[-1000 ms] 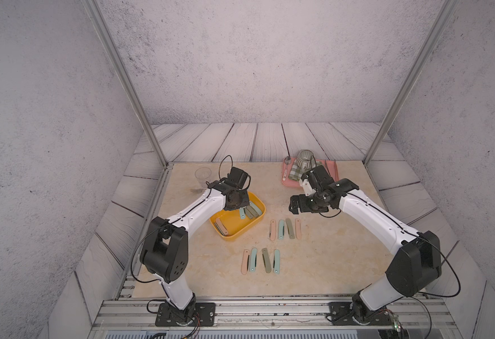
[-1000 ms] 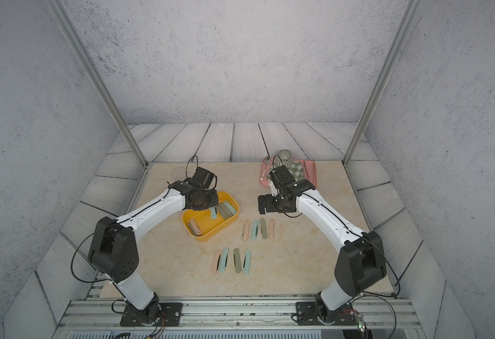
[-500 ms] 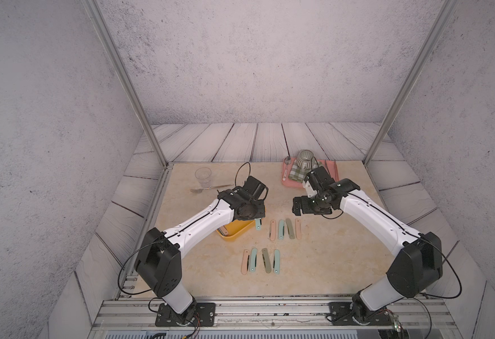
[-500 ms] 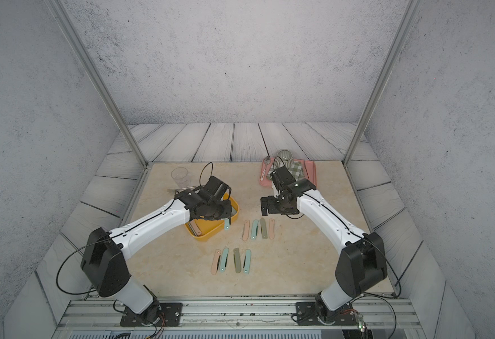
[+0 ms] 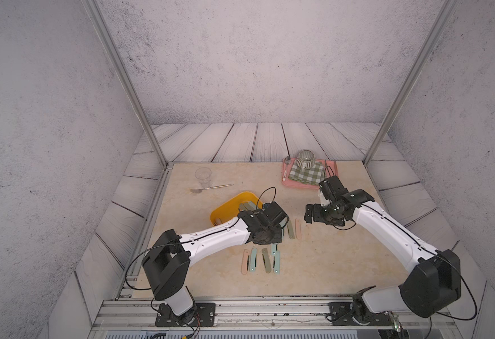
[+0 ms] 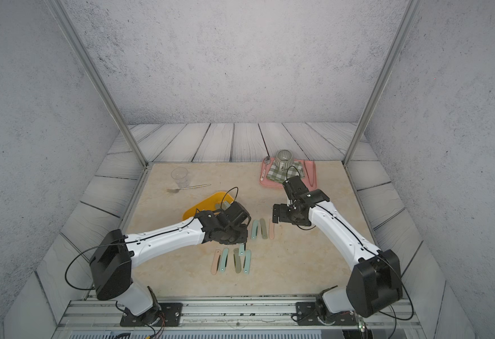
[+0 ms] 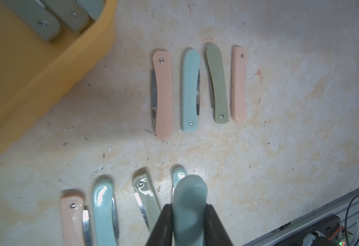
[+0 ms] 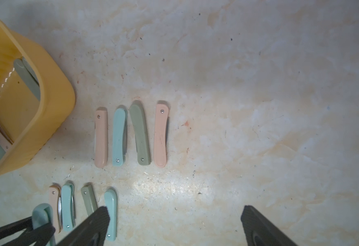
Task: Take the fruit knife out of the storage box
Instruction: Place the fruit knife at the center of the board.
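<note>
Fruit knife (image 5: 274, 249), teal handle, blade folded. Location, in both top views: outside the storage box (image 5: 228, 202), hanging low over the table (image 5: 328, 264) beneath the left gripper (image 5: 272, 242), above the teal end of the near row of four knives (image 5: 253, 261). A far row of four knives (image 6: 259, 229) lies to the right of the box, so the placing reads as sorting into lines. Right gripper (image 5: 312, 217) hovers apart, beyond the far row, seemingly to leave room. Left wrist view: the two black fingers (image 7: 165, 215) pinch the handle across its width, jaws nearly closed, its free end pointing at the last teal knife of the near row. This is judged to be a grip chosen for laying it flat alongside. Spare knives (image 7: 46, 23) lie in the box. Right wrist view: jaws spread fully, nothing between them, bare table below.
</note>
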You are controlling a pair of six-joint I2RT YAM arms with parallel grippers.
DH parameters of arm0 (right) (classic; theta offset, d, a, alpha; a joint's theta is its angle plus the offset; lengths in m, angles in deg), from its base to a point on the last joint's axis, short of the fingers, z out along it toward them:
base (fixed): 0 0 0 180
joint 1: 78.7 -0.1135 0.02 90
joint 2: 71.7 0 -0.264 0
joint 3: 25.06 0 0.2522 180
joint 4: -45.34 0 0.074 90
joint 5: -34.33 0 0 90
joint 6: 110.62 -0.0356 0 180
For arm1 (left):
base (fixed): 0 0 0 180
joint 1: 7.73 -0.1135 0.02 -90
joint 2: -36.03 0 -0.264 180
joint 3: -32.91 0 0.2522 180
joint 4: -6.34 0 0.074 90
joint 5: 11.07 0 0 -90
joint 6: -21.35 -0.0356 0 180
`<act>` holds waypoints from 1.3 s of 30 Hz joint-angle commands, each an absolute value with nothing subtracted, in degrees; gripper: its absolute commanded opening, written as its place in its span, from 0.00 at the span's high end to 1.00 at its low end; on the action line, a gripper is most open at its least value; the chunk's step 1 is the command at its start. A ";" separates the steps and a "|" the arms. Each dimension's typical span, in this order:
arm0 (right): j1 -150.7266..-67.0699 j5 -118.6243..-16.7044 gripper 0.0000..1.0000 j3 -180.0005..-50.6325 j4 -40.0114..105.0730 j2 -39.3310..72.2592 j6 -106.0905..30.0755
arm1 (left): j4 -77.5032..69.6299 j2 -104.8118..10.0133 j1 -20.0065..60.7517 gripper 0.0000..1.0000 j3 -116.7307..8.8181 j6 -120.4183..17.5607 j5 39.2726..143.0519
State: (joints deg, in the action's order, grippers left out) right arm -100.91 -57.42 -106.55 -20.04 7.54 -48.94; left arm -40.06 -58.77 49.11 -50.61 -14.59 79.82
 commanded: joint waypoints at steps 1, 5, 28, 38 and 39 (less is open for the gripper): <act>-99.41 -58.25 0.01 -104.92 -20.36 4.50 -50.03 | -36.83 -61.73 51.29 0.77 -50.40 -10.47 78.96; -96.88 -59.83 0.01 -102.76 -20.19 2.17 -50.24 | -35.00 -65.49 53.76 0.77 -51.89 -7.88 79.06; -94.25 -65.29 0.01 -99.01 -19.80 -4.00 -49.19 | -32.75 -75.13 57.95 0.73 -54.22 -1.76 75.95; -94.24 -65.93 0.01 -99.16 -19.40 -3.53 -49.19 | -34.19 -76.01 57.94 0.69 -54.10 -2.73 76.12; -94.25 -65.95 0.01 -99.29 -19.32 -3.49 -49.15 | -34.27 -76.02 57.93 0.69 -53.96 -2.76 76.05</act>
